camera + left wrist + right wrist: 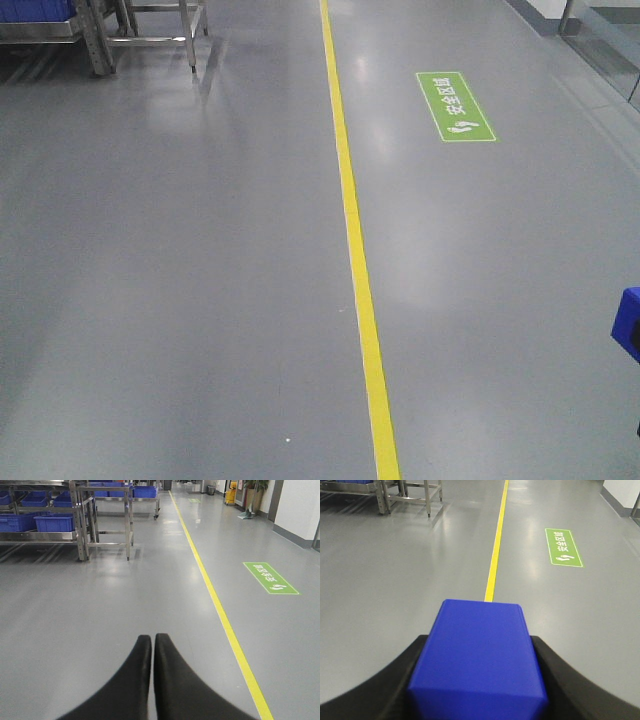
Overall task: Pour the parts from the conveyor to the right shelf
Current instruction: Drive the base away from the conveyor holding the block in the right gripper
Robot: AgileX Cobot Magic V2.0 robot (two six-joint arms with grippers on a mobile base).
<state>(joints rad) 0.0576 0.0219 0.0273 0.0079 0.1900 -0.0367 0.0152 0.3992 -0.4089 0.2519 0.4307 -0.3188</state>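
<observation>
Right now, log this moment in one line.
left claw: shut, empty | right claw: shut on blue part | conveyor: not in view | below: grey floor, yellow line

Floor layout, as seen from the mobile base:
- Floor line (352, 230): runs near to far, roughly centre.
- Floor sign (455, 105): right of line, far.
- Rack (30, 535): far left, crates (52, 524) on its levels.
- Table (107, 515): just right of rack, between rack and line.
- Left gripper (152, 640): left of line, fingers touching.
- Part (480, 655): between the right gripper (480, 640) fingers, over the line's near end.
</observation>
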